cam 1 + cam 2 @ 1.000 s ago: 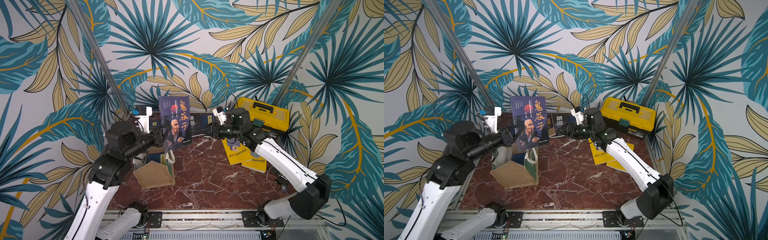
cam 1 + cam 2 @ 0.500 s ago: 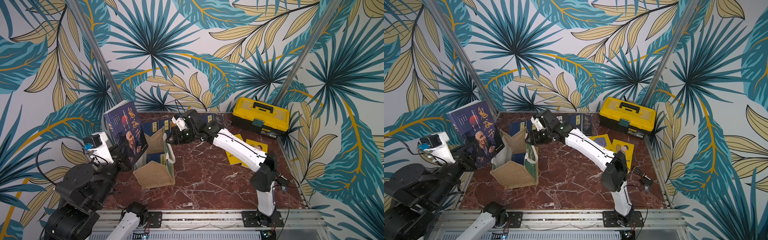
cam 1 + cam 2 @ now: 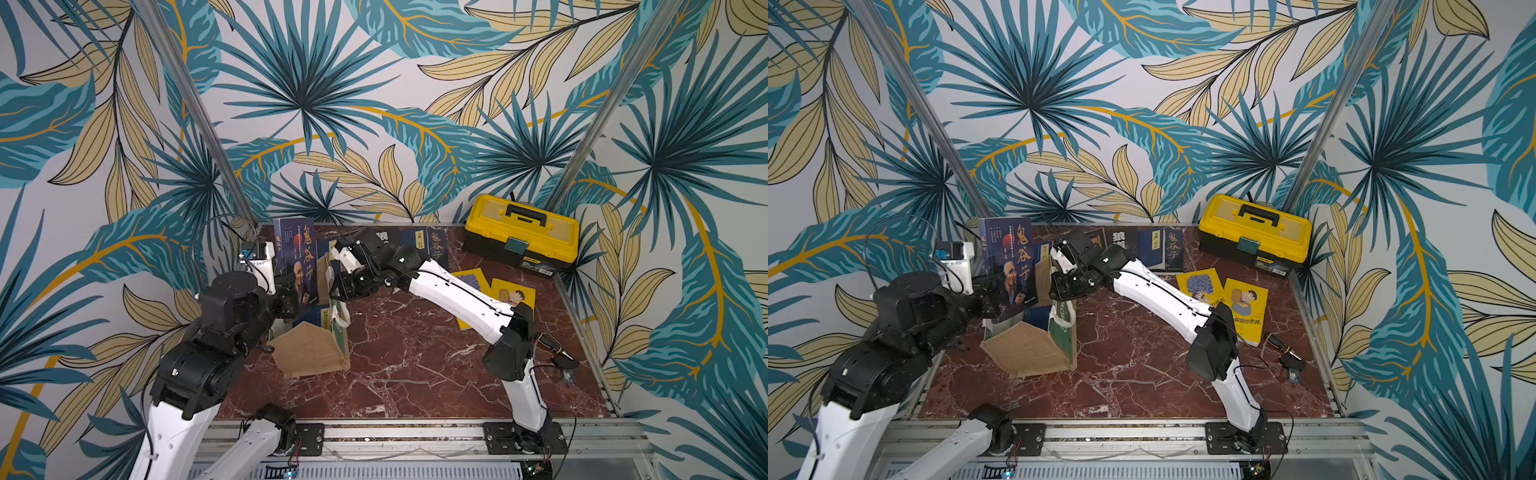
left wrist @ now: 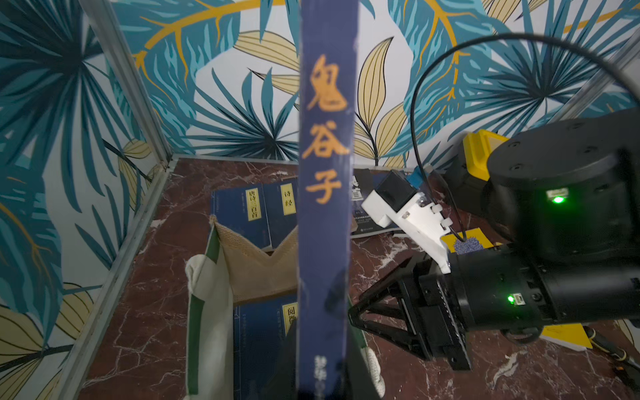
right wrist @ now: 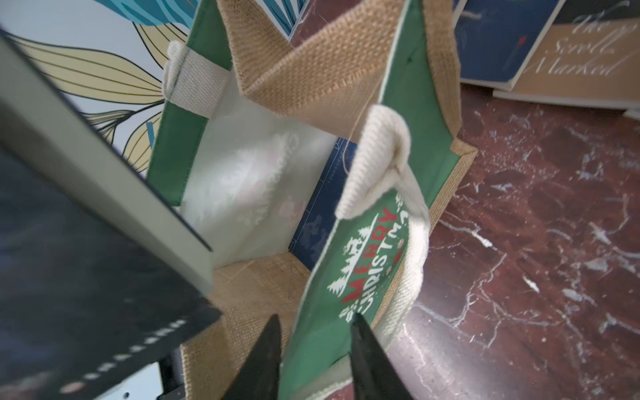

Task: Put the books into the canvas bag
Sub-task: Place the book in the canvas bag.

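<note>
Table (image 3: pixel 415 353): red marble top, seen in both top views. Toolbox (image 3: pixel 521 232), yellow w/ black handle, sat shut in the far R corner, well apart from me.

Canvas bag (image 3: pixel 311 353) stood upright on the L half of the table w/ its mouth open. It had tan weave ends, green-and-white side panels and white handles. From my R wrist its near panel (image 5: pixel 363 259) read "Merry Christmas".

The book I held (image 3: pixel 1011 257) was navy w/ an orange title and a bald man on the cover. It stood upright, lower end over the bag's mouth. I couldn't tell whether it had passed below the rim. From my L wrist only its spine (image 4: pixel 325 207) showed.

More navy books (image 3: pixel 432 245) lay in a row along the back edge, behind the bag. Two yellow books (image 3: pixel 1246 303) lay flat on the R side, partly under my R arm. One navy book (image 4: pixel 263 332) already lay inside the bag.

My L gripper (image 3: pixel 994 297) was clamped tight on the held book's lower L part.

My R gripper (image 5: pixel 313 322) hung at the bag's far R top corner, jaws partly apart, one finger (image 5: pixel 273 332) inside the panel and one outside. No firm pinch showed; I couldn't tell whether they touched.
</note>
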You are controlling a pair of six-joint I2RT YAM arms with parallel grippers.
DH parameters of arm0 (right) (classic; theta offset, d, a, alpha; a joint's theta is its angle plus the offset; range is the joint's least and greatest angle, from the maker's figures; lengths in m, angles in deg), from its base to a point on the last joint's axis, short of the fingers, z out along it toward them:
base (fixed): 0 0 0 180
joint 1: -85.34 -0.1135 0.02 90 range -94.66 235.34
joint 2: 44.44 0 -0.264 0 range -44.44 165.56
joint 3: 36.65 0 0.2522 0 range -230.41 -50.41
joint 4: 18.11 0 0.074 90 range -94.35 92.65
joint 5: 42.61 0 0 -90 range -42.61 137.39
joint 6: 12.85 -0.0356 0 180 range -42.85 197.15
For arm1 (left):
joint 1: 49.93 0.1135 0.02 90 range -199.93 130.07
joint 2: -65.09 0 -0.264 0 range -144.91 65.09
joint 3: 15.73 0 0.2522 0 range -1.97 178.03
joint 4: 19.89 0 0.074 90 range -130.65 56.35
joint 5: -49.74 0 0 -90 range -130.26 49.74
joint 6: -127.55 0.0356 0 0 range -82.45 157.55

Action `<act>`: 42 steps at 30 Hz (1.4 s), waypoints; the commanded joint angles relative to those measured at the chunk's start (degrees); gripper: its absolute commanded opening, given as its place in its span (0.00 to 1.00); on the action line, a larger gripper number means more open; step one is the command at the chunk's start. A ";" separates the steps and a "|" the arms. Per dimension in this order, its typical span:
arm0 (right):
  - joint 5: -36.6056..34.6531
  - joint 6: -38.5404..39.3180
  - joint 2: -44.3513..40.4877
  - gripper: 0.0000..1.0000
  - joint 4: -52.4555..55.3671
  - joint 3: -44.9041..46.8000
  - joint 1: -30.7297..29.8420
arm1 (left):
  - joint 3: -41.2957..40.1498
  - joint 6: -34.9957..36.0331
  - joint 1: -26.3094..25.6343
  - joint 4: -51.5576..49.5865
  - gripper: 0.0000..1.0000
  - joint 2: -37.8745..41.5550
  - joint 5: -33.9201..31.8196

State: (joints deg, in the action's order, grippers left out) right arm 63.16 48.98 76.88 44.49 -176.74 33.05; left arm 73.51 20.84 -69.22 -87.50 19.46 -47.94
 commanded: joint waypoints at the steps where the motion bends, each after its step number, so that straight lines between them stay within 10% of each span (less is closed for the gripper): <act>1: -1.60 0.34 0.70 0.23 2.24 0.03 -0.31 | -1.65 -1.05 0.24 2.39 0.00 0.22 3.61; 10: -2.69 0.27 -1.67 0.01 1.10 2.37 -0.35 | -3.19 -1.98 0.26 -4.64 0.00 -2.03 2.17; 32: -5.56 -5.84 -10.49 0.00 -10.95 15.58 -0.40 | -0.71 -6.35 0.31 -13.88 0.00 -13.43 3.99; 42: -5.19 -5.50 -11.21 0.00 -10.44 16.26 -0.35 | -5.07 -6.70 7.36 -6.43 0.00 -18.45 20.18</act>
State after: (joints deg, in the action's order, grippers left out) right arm 58.31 43.48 68.72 34.79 -161.74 32.59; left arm 70.50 14.88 -64.39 -99.52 0.03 -35.22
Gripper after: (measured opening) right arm 0.048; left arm 0.153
